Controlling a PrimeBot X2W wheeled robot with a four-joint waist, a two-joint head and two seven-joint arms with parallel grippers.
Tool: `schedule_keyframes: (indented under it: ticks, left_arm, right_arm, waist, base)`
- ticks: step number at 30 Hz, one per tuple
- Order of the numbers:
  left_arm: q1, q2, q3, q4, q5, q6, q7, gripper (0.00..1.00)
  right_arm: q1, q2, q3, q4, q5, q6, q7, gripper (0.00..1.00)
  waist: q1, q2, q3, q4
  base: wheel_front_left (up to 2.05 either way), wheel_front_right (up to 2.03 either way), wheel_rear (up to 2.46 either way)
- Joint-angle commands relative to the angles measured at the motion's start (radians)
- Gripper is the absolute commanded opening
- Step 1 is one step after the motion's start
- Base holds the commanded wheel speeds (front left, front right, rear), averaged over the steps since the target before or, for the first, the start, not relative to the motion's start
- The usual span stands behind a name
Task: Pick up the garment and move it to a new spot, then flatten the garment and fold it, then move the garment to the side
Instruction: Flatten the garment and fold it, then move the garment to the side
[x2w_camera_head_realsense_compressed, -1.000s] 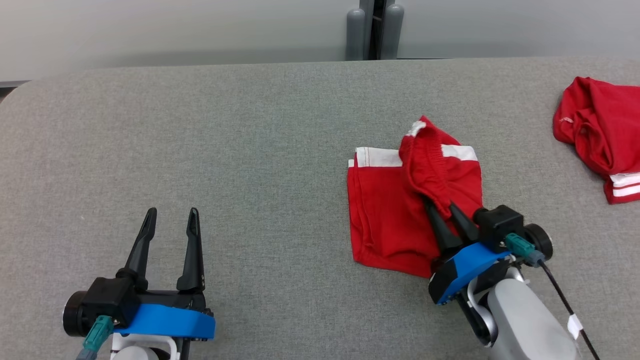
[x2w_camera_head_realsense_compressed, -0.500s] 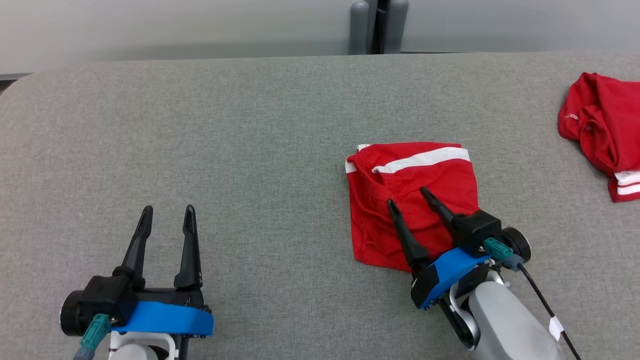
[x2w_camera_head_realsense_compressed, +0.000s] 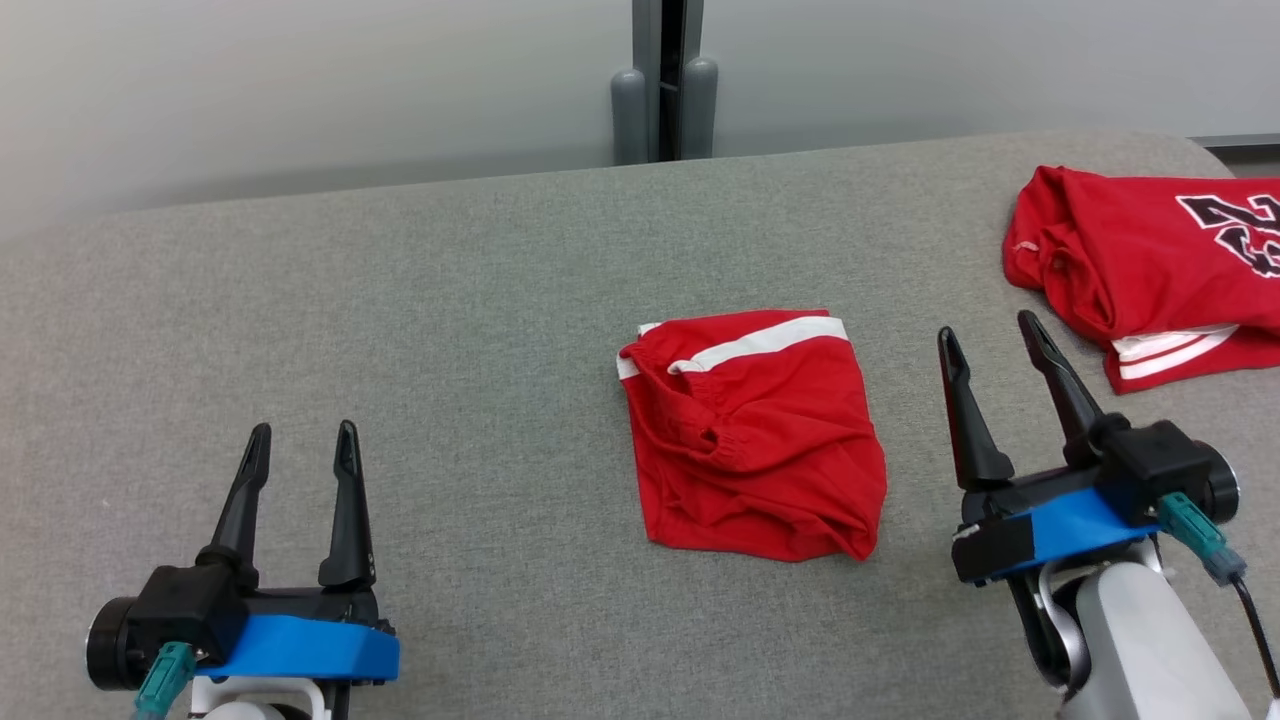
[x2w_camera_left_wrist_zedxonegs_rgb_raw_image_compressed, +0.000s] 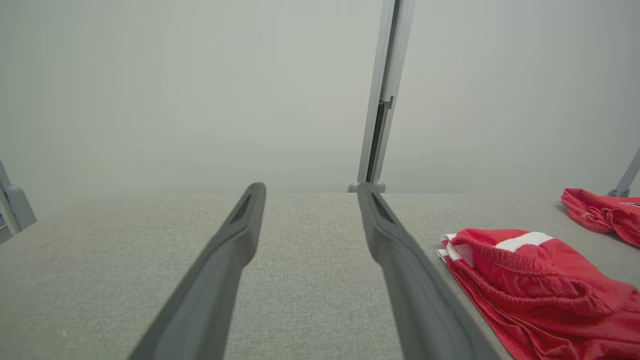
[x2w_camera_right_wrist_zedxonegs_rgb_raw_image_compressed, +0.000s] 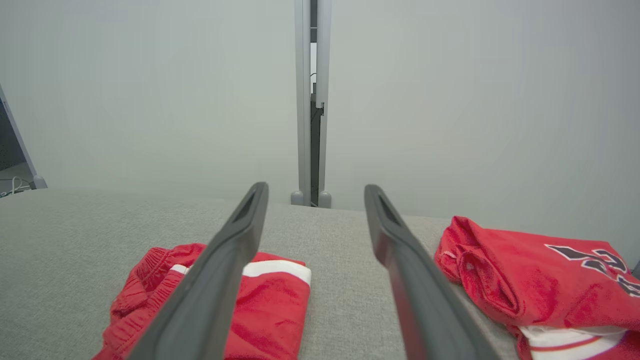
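The garment (x2w_camera_head_realsense_compressed: 755, 440) is a pair of red shorts with a white stripe, lying folded into a rough square in the middle of the grey table (x2w_camera_head_realsense_compressed: 480, 330). It also shows in the left wrist view (x2w_camera_left_wrist_zedxonegs_rgb_raw_image_compressed: 540, 280) and the right wrist view (x2w_camera_right_wrist_zedxonegs_rgb_raw_image_compressed: 270, 300). My right gripper (x2w_camera_head_realsense_compressed: 990, 335) stands open just right of the garment, apart from it, with nothing between its fingers. My left gripper (x2w_camera_head_realsense_compressed: 300, 440) is open at the lower left, well away from the cloth. In each wrist view the two dark fingers (x2w_camera_right_wrist_zedxonegs_rgb_raw_image_compressed: 230, 260) are spread wide with bare table between them.
A second red garment (x2w_camera_head_realsense_compressed: 1140, 260) with dark lettering and white stripes lies at the table's far right, close to my right gripper. A grey post (x2w_camera_head_realsense_compressed: 665, 90) stands behind the table's far edge against a pale wall.
My right gripper let go of the garment's raised fold, which dropped flat, and drew back to the right. The head camera turned right, so the picture shifted left. The left gripper kept still.
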Motion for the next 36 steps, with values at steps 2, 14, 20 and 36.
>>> schedule_keyframes:
  ticks: [2,14,20,36]
  left_arm:
    - [0.012,0.004,0.011,-0.003,0.007,-0.004,-0.004,1.0]
    - [0.083,0.004,0.037,0.01,0.042,-0.001,-0.004,1.0]
    - [0.121,0.004,0.056,0.023,0.045,-0.009,-0.004,1.0]
    - [0.089,0.004,0.045,0.035,0.035,-0.009,-0.004,1.0]
  right_arm:
    - [0.038,0.004,-0.015,-0.028,0.001,-0.001,0.001,1.0]
    - [0.267,0.058,-0.081,-0.167,0.002,-0.001,0.0,1.0]
    - [0.317,0.074,-0.074,-0.177,0.003,-0.001,0.0,1.0]
    - [0.235,0.073,-0.036,-0.119,-0.008,-0.001,0.0,1.0]
  waist:
    - [0.0001,-0.0001,-0.019,-0.015]
    - [0.0001,-0.0001,-0.086,-0.031]
    - [0.0001,-0.0001,-0.104,-0.034]
    - [0.0001,-0.0001,-0.088,-0.016]
  base:
    - [0.0,0.0,0.0]
    - [0.0,0.0,0.0]
    - [0.0,0.0,0.0]
    - [0.0,0.0,0.0]
